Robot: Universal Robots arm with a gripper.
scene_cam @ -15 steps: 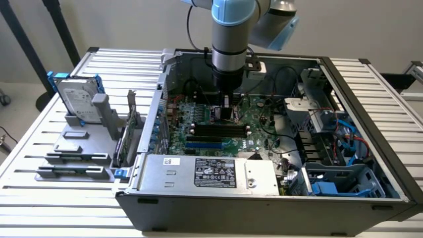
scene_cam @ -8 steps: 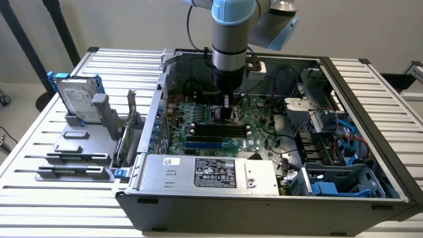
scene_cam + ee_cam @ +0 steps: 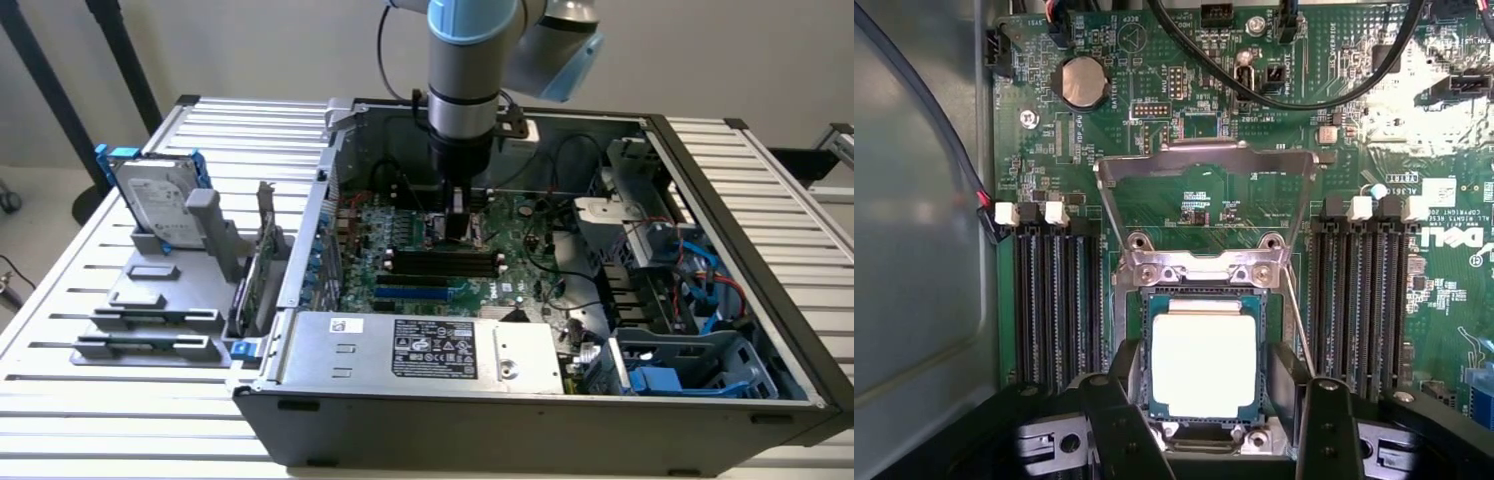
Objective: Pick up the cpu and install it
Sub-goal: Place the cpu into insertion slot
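Inside the open computer case [image 3: 534, 412], the cpu [image 3: 1204, 368] sits in the motherboard's [image 3: 1154, 60] socket [image 3: 1202, 294]. The claw [image 3: 1206, 350] straddles it; whether it pinches, I cannot tell.

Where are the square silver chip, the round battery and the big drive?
Square silver cpu chip [image 3: 1204, 362]: wrist view, middle of its metal top.
Round silver coin battery [image 3: 1083, 81]: wrist view, its centre.
Silver hard drive in blue frame [image 3: 155, 200]: exterior view, its flat face.
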